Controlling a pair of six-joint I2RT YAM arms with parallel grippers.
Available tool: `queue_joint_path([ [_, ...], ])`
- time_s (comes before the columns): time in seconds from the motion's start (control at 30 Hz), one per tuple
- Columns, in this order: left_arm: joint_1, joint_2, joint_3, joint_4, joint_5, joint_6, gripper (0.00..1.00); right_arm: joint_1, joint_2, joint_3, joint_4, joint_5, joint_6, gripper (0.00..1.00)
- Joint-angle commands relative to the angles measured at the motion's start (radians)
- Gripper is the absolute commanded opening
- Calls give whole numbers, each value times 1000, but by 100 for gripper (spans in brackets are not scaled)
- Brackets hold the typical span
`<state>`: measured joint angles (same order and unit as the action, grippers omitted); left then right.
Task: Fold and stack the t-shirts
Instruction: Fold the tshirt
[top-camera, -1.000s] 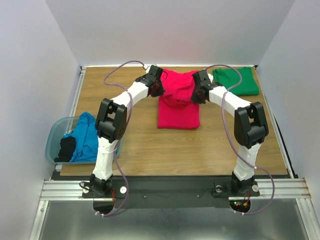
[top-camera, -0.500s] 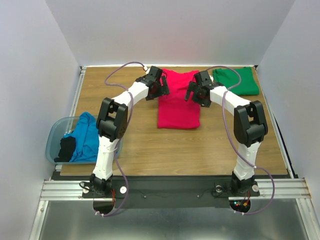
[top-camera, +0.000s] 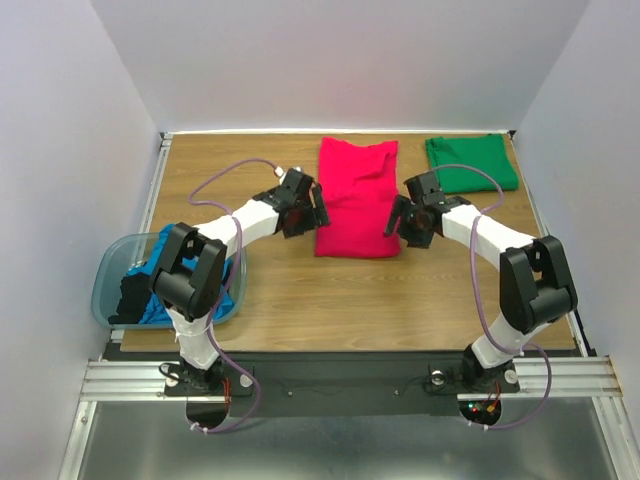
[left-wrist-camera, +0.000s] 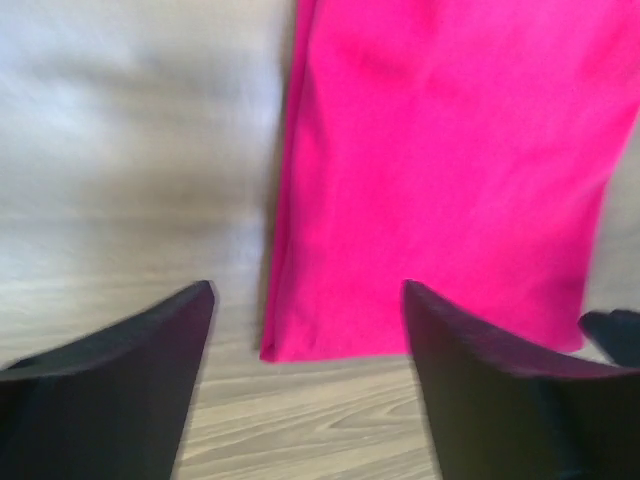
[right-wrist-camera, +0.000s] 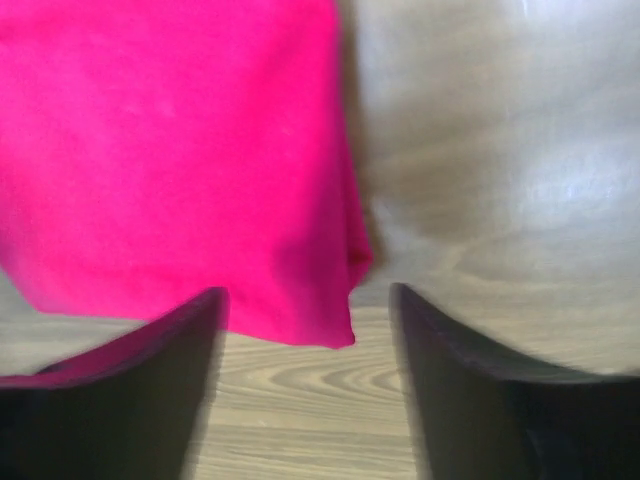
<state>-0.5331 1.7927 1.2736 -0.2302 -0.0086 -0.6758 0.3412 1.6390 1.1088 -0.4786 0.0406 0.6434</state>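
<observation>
The crimson-pink t-shirt (top-camera: 357, 198) lies flat as a long folded strip on the middle of the table, its near corners showing in both wrist views (left-wrist-camera: 440, 170) (right-wrist-camera: 170, 150). My left gripper (top-camera: 314, 208) (left-wrist-camera: 307, 292) is open beside the strip's near left corner, holding nothing. At the near right corner my right gripper (top-camera: 397, 222) (right-wrist-camera: 308, 293) is also open and empty. The emerald green t-shirt (top-camera: 471, 163) lies folded at the back right. The bright blue t-shirt (top-camera: 172, 272) is bunched in the tub.
A translucent grey-blue tub (top-camera: 108, 270) hangs over the table's left edge, with a black item (top-camera: 131, 296) beside the blue shirt. White walls close in the back and sides. Bare wood (top-camera: 350, 300) stretches along the near half.
Both grippers were shut on the pink shirt's sides, about midway along it; they opened, let it go, and drew back toward me to its near corners. The shirt now lies flat.
</observation>
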Motion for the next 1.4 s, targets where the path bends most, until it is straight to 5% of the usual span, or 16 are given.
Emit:
queue_joint_path([
  [0.0, -16, -10, -106, 78, 68, -54, 80, -4, -18, -47, 67, -15, 56, 67],
  [0.37, -21, 19, -198, 147, 114, -93, 48, -4, 33, -127, 152, -36, 116, 45],
  [0.57, -30, 40, -241, 195, 151, -107, 37, -4, -5, -219, 178, -65, 133, 42],
  [0.63, -34, 53, -244, 200, 156, -108, 27, -2, -2, -233, 187, -68, 137, 38],
  [0.73, -36, 60, -255, 207, 179, -108, 0, -4, -10, -260, 198, -79, 139, 27],
  [0.83, -48, 21, -282, 221, 174, -107, 0, -2, -42, -280, 198, -82, 139, 15],
  [0.87, -54, 2, -311, 221, 165, -110, 0, -4, -76, -302, 198, -88, 139, 1],
  [1.1, -145, -206, -492, 213, 142, -143, 0, -2, -363, -490, 152, -169, 131, 0],
  [1.37, -310, -484, -605, 125, 145, -254, 0, -1, -738, -547, -118, -242, 125, 1],
])
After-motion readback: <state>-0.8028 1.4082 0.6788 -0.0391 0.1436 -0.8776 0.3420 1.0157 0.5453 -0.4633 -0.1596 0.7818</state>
